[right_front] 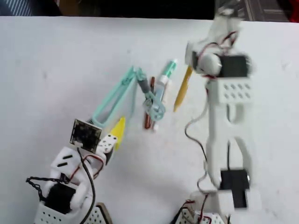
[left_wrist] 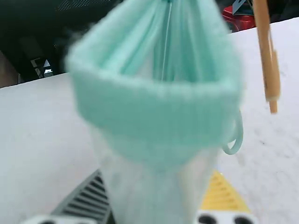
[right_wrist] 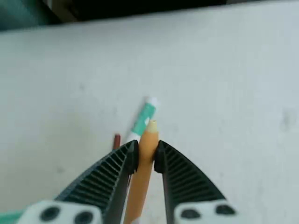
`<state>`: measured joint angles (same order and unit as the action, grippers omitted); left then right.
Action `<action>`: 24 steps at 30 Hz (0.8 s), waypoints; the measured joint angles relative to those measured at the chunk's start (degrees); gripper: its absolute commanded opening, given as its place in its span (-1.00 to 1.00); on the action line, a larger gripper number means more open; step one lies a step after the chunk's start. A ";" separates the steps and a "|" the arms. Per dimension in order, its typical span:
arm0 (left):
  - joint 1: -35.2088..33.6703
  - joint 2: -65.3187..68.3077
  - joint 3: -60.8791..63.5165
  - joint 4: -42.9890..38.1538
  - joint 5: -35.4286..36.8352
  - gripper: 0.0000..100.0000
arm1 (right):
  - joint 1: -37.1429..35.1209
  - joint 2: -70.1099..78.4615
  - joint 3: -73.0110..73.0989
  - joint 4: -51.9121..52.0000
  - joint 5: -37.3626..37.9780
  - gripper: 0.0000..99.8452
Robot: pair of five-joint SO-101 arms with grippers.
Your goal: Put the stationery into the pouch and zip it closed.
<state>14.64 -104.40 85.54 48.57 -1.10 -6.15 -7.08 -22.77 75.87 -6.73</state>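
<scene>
My left gripper (right_front: 108, 125) is shut on one end of the mint green pouch (right_front: 117, 95), which stretches away from it across the table. In the left wrist view the pouch (left_wrist: 154, 107) stands between the grey and yellow fingers (left_wrist: 222, 193) with its mouth gaping. My right gripper (right_wrist: 145, 147) is shut on an orange pen (right_wrist: 149, 133). The orange pen (right_front: 182, 88) slants down from that gripper (right_front: 190, 63), to the right of the pouch. A green and white pen (right_front: 164, 77), a brown pencil (right_front: 148, 112) and a mint ringed tool (right_front: 155, 106) lie between pouch and orange pen.
The white table (right_front: 56, 70) has open room to the left of the pouch and at the front middle. The right arm's white body (right_front: 229, 121) runs along the right side. The table's far edge (right_front: 117, 17) meets a dark background.
</scene>
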 measured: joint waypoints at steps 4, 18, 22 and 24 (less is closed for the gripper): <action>0.00 0.00 0.00 0.00 0.00 -0.66 | 0.09 -11.96 -5.36 0.00 0.00 -0.97; 0.00 0.00 0.00 0.00 0.00 -0.66 | -3.52 -37.45 -6.95 0.00 0.00 -0.97; 0.00 0.00 0.00 0.00 0.00 -0.66 | -3.52 -39.21 -7.47 0.00 0.00 -0.97; 0.00 0.00 0.00 0.00 0.00 -0.66 | -3.43 -39.47 -7.47 0.00 0.00 -0.97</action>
<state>14.64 -104.40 85.54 48.57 -1.10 -9.58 -46.55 -30.24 75.87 -6.73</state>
